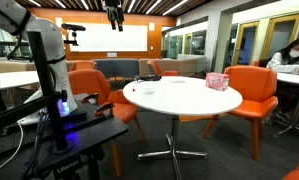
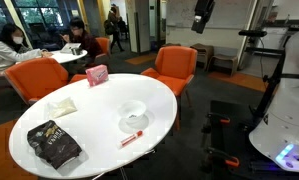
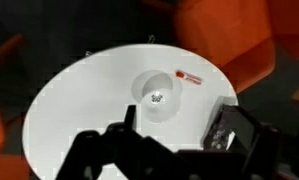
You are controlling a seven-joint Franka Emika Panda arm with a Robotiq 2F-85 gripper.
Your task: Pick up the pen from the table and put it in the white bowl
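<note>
The pen (image 2: 132, 138), a thin reddish stick, lies on the round white table (image 2: 89, 125) just beside the white bowl (image 2: 134, 115). In the wrist view the pen (image 3: 189, 77) lies up and to the right of the bowl (image 3: 159, 97), which has something small and shiny inside. In an exterior view the bowl (image 1: 147, 92) is a faint shape on the table (image 1: 189, 100). My gripper (image 2: 201, 15) hangs high above the table, also seen in an exterior view (image 1: 114, 15). In the wrist view its jaws (image 3: 179, 130) look open and empty.
A dark snack bag (image 2: 54, 145) lies near the table's edge, also in the wrist view (image 3: 229, 125). A pink box (image 2: 97, 75) stands at the far side, with a white napkin (image 2: 61, 105) nearby. Orange chairs (image 1: 251, 90) ring the table. People sit at another table (image 2: 19, 45).
</note>
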